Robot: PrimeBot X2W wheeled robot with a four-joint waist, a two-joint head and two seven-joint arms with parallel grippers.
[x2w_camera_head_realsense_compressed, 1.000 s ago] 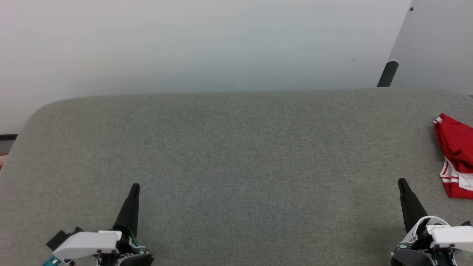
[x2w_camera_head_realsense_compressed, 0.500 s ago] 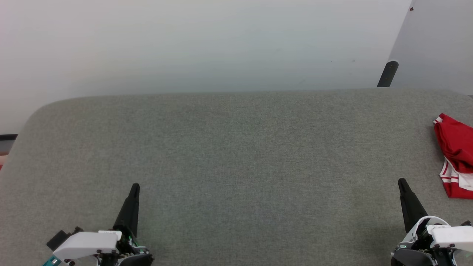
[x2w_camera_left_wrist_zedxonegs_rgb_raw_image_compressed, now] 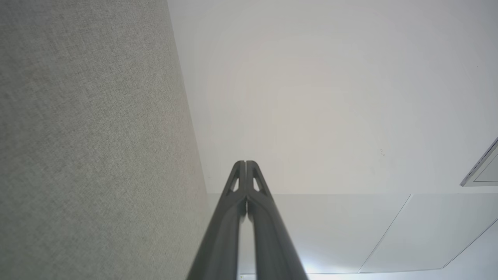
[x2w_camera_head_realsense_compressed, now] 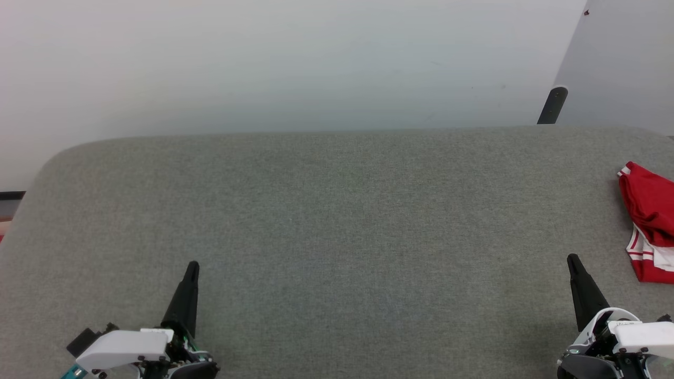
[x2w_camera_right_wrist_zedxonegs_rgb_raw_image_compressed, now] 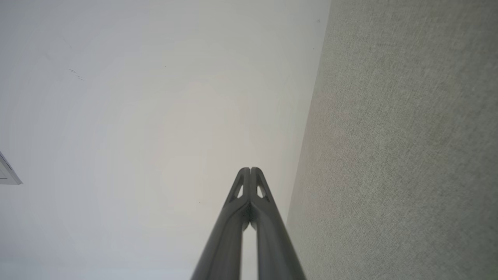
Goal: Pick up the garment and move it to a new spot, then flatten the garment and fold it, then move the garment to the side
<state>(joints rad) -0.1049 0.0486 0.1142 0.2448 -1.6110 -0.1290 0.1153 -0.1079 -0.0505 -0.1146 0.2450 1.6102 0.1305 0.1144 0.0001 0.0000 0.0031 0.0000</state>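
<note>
The garment [x2w_camera_head_realsense_compressed: 650, 221], red with white striped trim, lies folded at the right edge of the grey fabric table [x2w_camera_head_realsense_compressed: 337, 221], partly cut off by the head view's border. My right gripper [x2w_camera_head_realsense_compressed: 573, 260] hovers low at the lower right, to the left of the garment and apart from it, fingers pressed together and empty. At the lower left my left gripper [x2w_camera_head_realsense_compressed: 192, 267] is shut too, holding nothing. In the left wrist view the left gripper [x2w_camera_left_wrist_zedxonegs_rgb_raw_image_compressed: 245, 162] has its tips touching. The right wrist view shows the right gripper [x2w_camera_right_wrist_zedxonegs_rgb_raw_image_compressed: 250, 169] closed the same way.
A pale wall rises behind the table's far edge. A dark post [x2w_camera_head_realsense_compressed: 552, 105] stands at the back right beside a grey panel [x2w_camera_head_realsense_compressed: 621, 63]. The table's left corner [x2w_camera_head_realsense_compressed: 58, 158] is rounded.
</note>
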